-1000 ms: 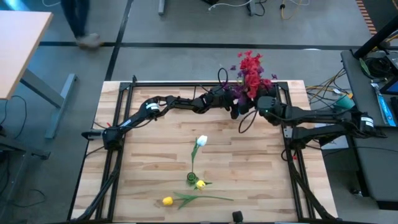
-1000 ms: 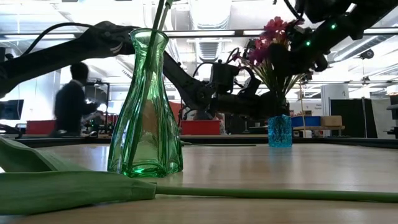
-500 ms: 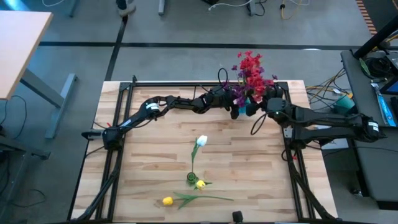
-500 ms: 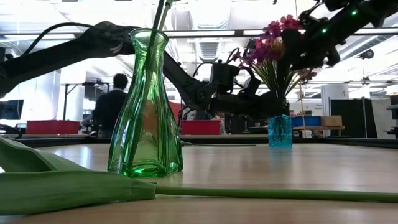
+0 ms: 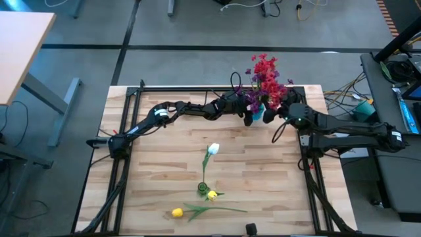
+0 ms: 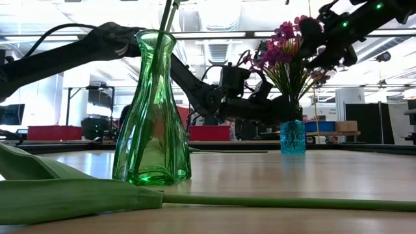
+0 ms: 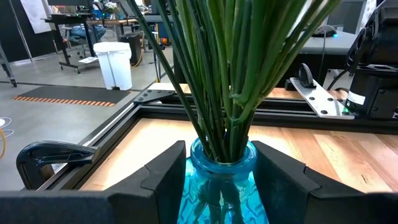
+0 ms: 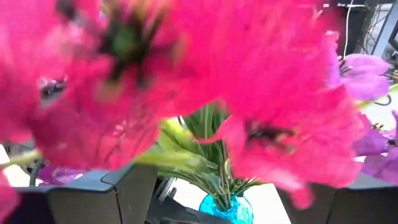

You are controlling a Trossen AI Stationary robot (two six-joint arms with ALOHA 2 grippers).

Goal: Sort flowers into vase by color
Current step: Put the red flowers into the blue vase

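Fingers (image 7: 165,171) clasp blue vase (image 7: 219,186) (overhead hides this).

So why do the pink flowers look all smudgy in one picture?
In the right wrist view the red flowers sit too close to the lens, so they blur; the blue vase behind is clearer. In the low view, bright ceiling lights leave the arms as dark shapes.

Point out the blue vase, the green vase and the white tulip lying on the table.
blue vase (image 6: 292,137): low view, on its glass body.
green vase (image 6: 152,123): low view, middle of its glass body.
white tulip (image 5: 213,149): high view, on the white bud.
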